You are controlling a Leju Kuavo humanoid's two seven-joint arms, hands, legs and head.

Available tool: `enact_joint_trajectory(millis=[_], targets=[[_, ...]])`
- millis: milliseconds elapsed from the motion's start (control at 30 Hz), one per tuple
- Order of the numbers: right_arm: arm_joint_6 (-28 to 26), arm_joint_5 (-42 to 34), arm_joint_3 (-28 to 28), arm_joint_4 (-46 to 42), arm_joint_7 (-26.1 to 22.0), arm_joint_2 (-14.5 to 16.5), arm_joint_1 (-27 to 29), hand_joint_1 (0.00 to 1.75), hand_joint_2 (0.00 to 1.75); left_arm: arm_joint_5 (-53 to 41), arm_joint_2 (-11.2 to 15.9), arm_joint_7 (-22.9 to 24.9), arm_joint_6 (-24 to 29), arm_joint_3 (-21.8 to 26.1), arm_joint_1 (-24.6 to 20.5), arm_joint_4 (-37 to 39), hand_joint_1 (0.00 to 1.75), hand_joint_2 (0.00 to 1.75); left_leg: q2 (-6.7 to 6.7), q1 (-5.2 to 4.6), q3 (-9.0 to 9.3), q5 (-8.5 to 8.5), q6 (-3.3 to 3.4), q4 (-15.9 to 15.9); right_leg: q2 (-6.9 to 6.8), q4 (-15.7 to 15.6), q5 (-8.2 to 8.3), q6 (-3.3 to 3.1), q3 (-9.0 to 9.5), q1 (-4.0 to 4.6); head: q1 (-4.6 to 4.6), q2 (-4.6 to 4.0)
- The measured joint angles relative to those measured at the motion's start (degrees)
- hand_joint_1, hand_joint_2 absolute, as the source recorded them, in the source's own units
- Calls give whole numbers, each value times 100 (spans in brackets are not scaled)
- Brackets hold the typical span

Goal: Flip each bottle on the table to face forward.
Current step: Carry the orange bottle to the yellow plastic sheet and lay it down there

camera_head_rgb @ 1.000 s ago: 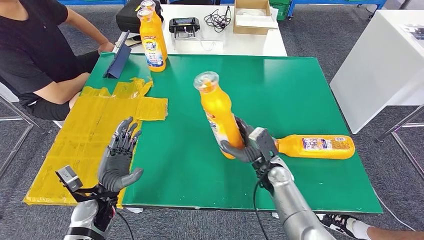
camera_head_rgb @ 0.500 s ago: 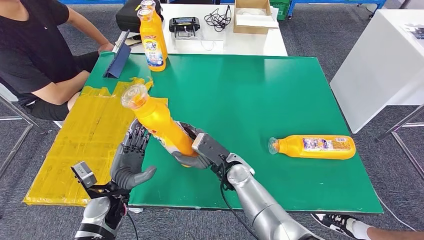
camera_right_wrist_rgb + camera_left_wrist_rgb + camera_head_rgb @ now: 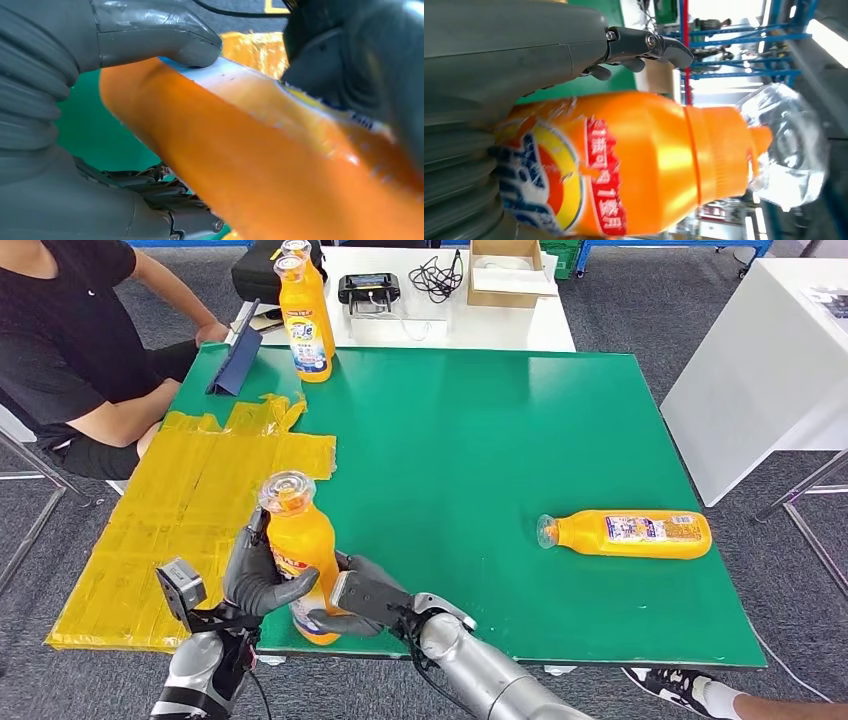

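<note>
An orange bottle (image 3: 298, 550) with a clear cap is held upright at the front left edge of the green table (image 3: 520, 420). My left hand (image 3: 255, 575) grips it from the left, thumb across its front. My right hand (image 3: 355, 600) holds its lower body from the right. The left wrist view shows the bottle's (image 3: 639, 160) red and blue label against my left hand (image 3: 499, 75). Seen from the right wrist, the thumb of my right hand (image 3: 75, 50) presses on the bottle (image 3: 260, 165). A second orange bottle (image 3: 630, 534) lies on its side at the right, cap pointing left. Two more bottles (image 3: 304, 325) stand upright at the back left.
A patch of yellow tape (image 3: 190, 500) covers the table's left part. A person in black (image 3: 70, 350) sits at the far left, beside a dark blue folder (image 3: 237, 360). A white table behind carries a cardboard box (image 3: 505, 275) and cables. Another white table (image 3: 760, 370) stands to the right.
My right hand carried the bottle from the table's middle to the front left edge and brought it upright. My left hand has closed around it. The lying bottle has not moved.
</note>
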Motion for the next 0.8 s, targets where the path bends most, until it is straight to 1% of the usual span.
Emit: enact_joint_trajectory(millis=[333, 467, 567, 800], targets=[[-45, -39, 225, 84, -3, -7, -8, 175, 175, -50, 9, 1, 27, 16, 42, 68, 0, 175, 0, 0, 0, 0, 0, 0, 0, 0, 0, 0, 0, 0, 0, 0], [-89, 108, 323, 222, -57, -27, -29, 175, 175, -309, 53, 48, 137, 14, 71, 136, 175, 175, 0, 0, 0, 0, 0, 0, 0, -1, 0, 0, -1, 0, 0, 0], [-51, 221, 322, 273, -68, -56, -71, 175, 175, -404, 120, 43, 121, -16, 43, 194, 175, 175, 0, 0, 1, 0, 0, 0, 0, 0, 0, 0, 0, 0, 0, 0], [-128, 324, 276, 344, -133, -117, -175, 175, 175, -496, 207, -132, 85, -40, 20, 263, 175, 175, 1, 0, 0, 0, 0, 0, 0, 1, 0, 0, 0, 0, 1, 0]])
